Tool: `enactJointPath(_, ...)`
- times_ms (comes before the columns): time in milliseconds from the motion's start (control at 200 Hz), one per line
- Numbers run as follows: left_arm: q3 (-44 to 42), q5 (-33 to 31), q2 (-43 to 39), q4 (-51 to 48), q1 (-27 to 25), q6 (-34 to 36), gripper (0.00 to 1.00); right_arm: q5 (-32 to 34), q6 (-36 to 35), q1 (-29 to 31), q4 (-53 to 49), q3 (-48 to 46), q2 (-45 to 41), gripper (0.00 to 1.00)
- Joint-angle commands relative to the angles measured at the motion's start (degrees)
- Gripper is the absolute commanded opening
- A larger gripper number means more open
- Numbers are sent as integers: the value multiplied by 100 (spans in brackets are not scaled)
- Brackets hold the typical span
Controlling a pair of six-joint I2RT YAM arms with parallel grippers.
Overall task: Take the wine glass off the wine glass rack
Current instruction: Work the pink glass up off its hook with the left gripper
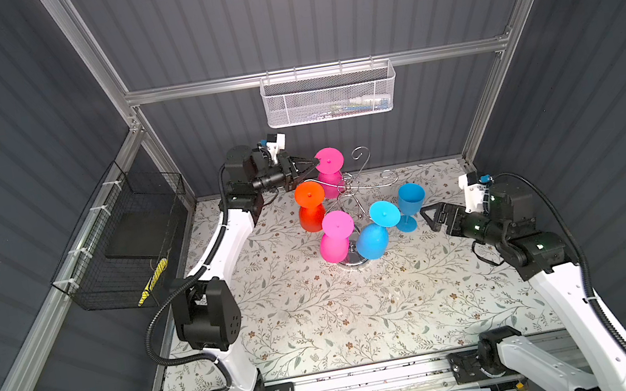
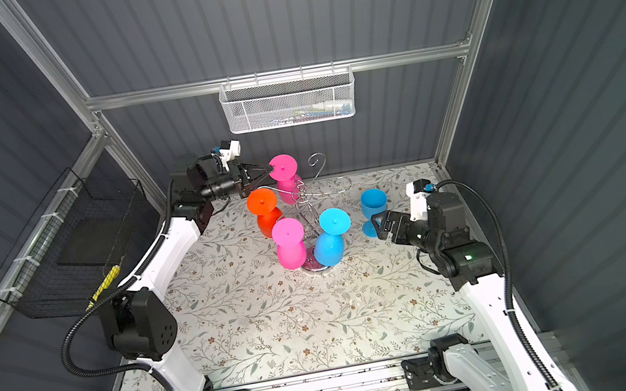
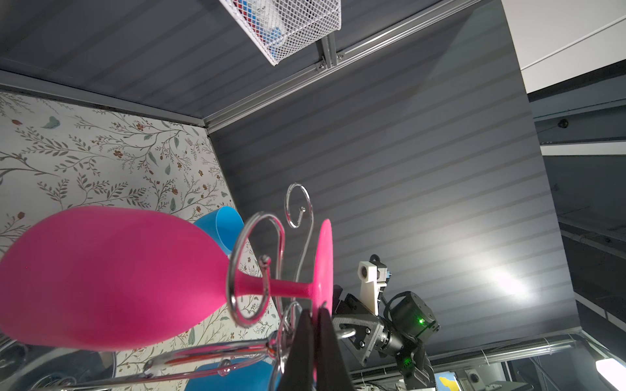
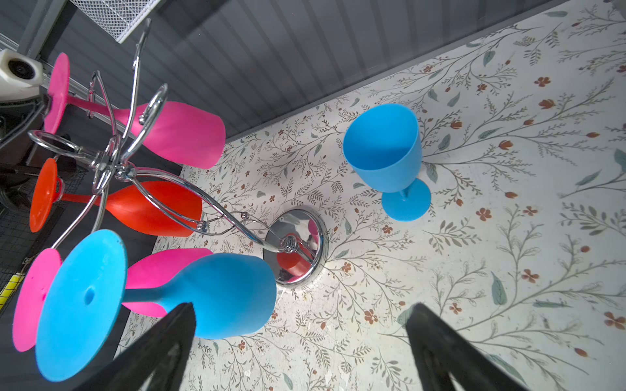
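At the rack's 11 o'clock in a top view, the pink wine glass (image 1: 329, 160) hangs foot-up, stem running straight down through a scroll of the wine glass rack (image 1: 349, 189). The left gripper (image 1: 316, 161) is pinched shut on the foot's 9 o'clock edge, so my guess is it slides outward. The right gripper (image 1: 428, 219) sits wide open holding nothing, well apart at 4 o'clock.

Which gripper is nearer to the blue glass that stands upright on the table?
Right. The right gripper hangs open just beside the blue glass. The left gripper is beyond the rack, shut on the foot of the far pink glass.
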Motion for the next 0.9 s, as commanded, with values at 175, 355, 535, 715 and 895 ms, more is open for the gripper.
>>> enactJointPath(175,-188,156,-406,-320,4,382,0,-24,45,-24,-35,-53,-127,99)
enactJointPath(355,-260,111,-513,-510,107,482,0,3,60,-23,-76,-70,-185,99)
enactJointPath(535,-383,94,-644,-555,260,499,0,-4,80,-26,-77,-65,-198,99)
enactJointPath(715,-504,47,-793,-567,464,477,0,-7,98,-21,-70,-52,-185,99)
enactJointPath(895,-524,49,-882,-567,658,468,0,-15,98,-21,-69,-36,-181,99)
